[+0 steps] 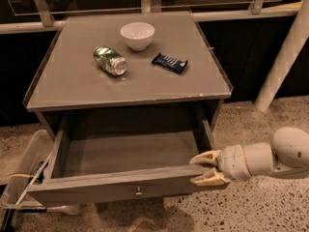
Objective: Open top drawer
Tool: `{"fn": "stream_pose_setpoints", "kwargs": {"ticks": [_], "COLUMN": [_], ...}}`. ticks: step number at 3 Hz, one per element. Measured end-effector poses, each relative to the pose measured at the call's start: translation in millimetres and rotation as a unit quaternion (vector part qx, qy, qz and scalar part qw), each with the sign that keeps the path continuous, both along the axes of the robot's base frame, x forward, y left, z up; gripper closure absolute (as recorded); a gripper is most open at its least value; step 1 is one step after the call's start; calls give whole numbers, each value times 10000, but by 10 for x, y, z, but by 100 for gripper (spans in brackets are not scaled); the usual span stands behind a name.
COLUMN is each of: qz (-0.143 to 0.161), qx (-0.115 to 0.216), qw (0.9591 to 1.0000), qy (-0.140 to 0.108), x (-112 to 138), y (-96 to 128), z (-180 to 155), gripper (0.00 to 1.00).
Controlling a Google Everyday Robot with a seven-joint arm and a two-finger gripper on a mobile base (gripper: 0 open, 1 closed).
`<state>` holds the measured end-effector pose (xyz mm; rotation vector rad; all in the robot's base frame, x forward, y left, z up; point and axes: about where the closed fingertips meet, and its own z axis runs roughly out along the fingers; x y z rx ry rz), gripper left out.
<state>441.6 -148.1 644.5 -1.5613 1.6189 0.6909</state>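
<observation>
The top drawer (pixel 111 186) of the grey cabinet stands pulled out toward me, its plain grey inside (pixel 130 152) bare. A small round metal knob (pixel 138 193) sits at the centre of its front panel. My gripper (pixel 204 169) reaches in from the right on a white arm (pixel 270 158). It is at the right end of the drawer's front panel. Its two tan fingers (pixel 205 158) are spread apart, one above and one below the panel's top edge. No other drawers show.
On the cabinet top (pixel 63 81) lie a white bowl (pixel 137 35), a green can on its side (pixel 110 60) and a dark blue snack bar (pixel 169 63). A clear plastic bin (pixel 24 175) stands on the floor at the left. A white post (pixel 285 57) rises at the right.
</observation>
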Motion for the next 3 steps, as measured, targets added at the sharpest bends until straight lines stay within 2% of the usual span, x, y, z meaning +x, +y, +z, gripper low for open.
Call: {"fn": "stream_pose_setpoints", "kwargs": {"ticks": [1,3], "qz": [-13,-12], "qx": [11,11], "qw": [10000,10000], "qy": [8,8], "x": [-79,-84], "y": [-2,5], "z": [-9,2], "gripper": [82,36]}}
